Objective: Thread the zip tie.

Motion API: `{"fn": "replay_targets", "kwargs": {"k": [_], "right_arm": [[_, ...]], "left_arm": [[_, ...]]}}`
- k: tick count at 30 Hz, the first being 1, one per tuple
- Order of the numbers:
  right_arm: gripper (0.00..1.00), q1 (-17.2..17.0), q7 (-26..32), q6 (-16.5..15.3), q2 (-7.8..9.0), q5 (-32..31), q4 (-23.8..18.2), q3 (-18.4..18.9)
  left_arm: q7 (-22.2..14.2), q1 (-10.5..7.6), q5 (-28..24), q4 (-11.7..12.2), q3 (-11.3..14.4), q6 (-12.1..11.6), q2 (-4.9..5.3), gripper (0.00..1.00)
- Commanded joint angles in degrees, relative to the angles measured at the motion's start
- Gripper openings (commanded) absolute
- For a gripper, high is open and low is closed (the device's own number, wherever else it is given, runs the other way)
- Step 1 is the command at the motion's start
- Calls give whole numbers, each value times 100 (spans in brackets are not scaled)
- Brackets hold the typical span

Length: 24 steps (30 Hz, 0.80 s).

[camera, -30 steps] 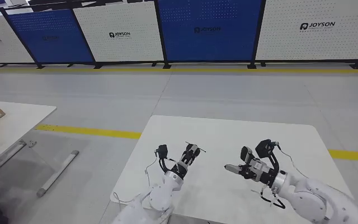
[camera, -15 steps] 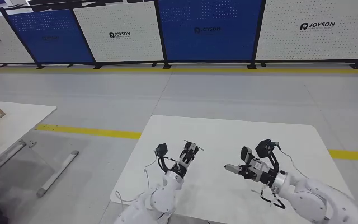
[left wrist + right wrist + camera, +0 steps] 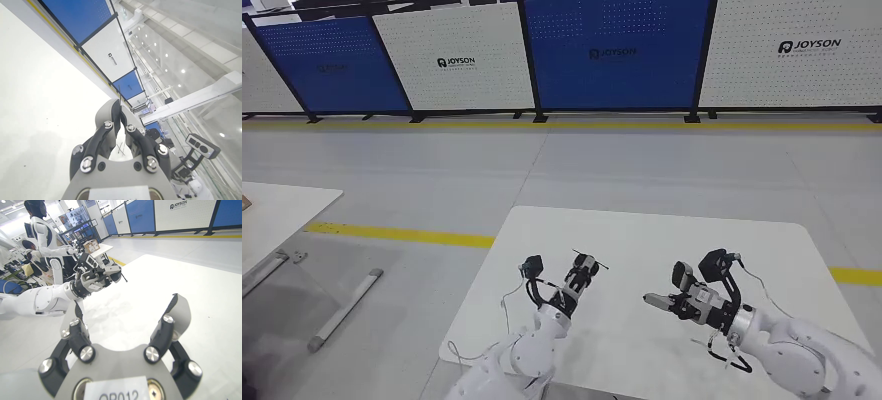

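A thin black zip tie (image 3: 591, 262) is pinched in my left gripper (image 3: 585, 266), which is shut on it above the left half of the white table (image 3: 642, 235). In the left wrist view the zip tie (image 3: 119, 92) pokes out past the closed fingertips of the left gripper (image 3: 119, 108), and its other end hangs below the fingers. My right gripper (image 3: 650, 299) hangs to the right of it, open and holding nothing. The right wrist view shows the right gripper (image 3: 126, 309) with its fingers spread, and beyond them the left gripper (image 3: 117, 273) holding the zip tie (image 3: 124, 278).
The tabletop carries nothing besides the two arms. Its left edge lies close to the left arm. A second white table (image 3: 282, 210) stands apart at the far left, and another robot (image 3: 47, 237) stands beyond the table's edge.
The left gripper, holding the zip tie, has shifted very slightly. The right arm has kept still, its gripper open.
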Motion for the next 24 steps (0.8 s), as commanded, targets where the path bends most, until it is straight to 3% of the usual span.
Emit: {"fn": "replay_targets", "kwargs": {"k": [1, 5, 12, 24], "right_arm": [[100, 0, 0, 0, 0, 0, 0, 0], [100, 0, 0, 0, 0, 0, 0, 0], [100, 0, 0, 0, 0, 0, 0, 0], [100, 0, 0, 0, 0, 0, 0, 0]], "left_arm": [[-138, 43, -179, -196, -133, -6, 13, 0], [-447, 267, -396, -688, -381, 28, 55, 0], [-264, 652, -126, -1510, -657, 131, 84, 0], [-232, 659, -88, -1527, -670, 149, 84, 0]]}}
